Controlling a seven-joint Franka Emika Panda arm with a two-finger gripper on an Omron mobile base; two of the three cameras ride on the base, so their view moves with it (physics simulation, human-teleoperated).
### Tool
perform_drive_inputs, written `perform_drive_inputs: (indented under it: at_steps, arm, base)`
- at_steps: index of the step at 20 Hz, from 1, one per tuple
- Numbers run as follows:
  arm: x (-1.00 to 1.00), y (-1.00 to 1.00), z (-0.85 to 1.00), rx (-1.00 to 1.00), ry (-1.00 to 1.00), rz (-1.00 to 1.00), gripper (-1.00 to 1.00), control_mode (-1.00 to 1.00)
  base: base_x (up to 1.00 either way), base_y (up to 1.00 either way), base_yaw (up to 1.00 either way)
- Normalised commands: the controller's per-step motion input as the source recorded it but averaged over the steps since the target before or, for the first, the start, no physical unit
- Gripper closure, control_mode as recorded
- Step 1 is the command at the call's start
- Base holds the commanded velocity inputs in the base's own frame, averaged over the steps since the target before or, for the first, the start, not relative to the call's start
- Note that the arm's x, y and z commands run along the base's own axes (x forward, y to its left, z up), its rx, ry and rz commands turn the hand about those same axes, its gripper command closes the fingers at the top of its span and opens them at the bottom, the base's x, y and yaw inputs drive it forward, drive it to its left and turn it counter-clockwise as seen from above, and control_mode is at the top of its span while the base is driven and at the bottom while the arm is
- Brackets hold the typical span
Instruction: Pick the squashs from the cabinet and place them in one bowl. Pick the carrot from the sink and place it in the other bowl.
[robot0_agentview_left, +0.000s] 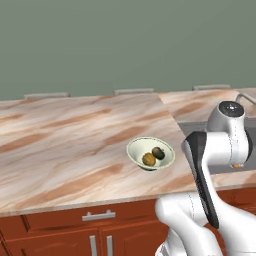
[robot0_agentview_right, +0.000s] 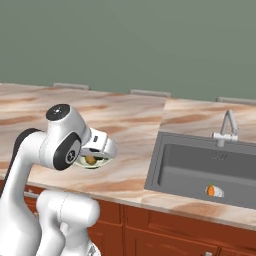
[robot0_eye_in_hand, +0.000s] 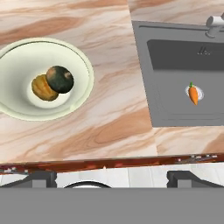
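Note:
The pale green-cream bowl (robot0_eye_in_hand: 84, 65) sits on the marble counter, left of the sink (robot0_eye_in_hand: 175, 109). Two squashs lie in it, touching: a dark green one (robot0_eye_in_hand: 60, 79) and an orange-brown one (robot0_eye_in_hand: 43, 88). Both also show in the bowl (robot0_agentview_left: 134, 150) in the left base view. The carrot (robot0_eye_in_hand: 193, 94) lies on the sink floor on the drain, also visible as the carrot (robot0_agentview_right: 212, 190). My gripper (robot0_eye_in_hand: 111, 178) hangs open and empty above the counter's front edge, between bowl and sink. The arm hides part of the bowl (robot0_agentview_right: 94, 163) in the right base view. The cabinet and the other bowl are out of view.
A slim silver tap (robot0_agentview_right: 226, 128) stands behind the sink (robot0_agentview_right: 170, 165). Red-brown drawers with short grey handles (robot0_agentview_left: 98, 216) run under the counter (robot0_agentview_left: 65, 145). A grey-green wall rises behind the counter.

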Motion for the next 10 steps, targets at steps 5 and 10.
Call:
perform_drive_inputs:
  at_steps: [5,10]
  arm:
    - [0.00,0.00,0.00,0.00,0.00,0.00,-1.00,1.00]
    - [0.00,0.00,0.00,0.00,0.00,0.00,-1.00,1.00]
  base:
    - [-0.45,-0.22,-0.07]
    - [-0.21,-0.50,-0.01]
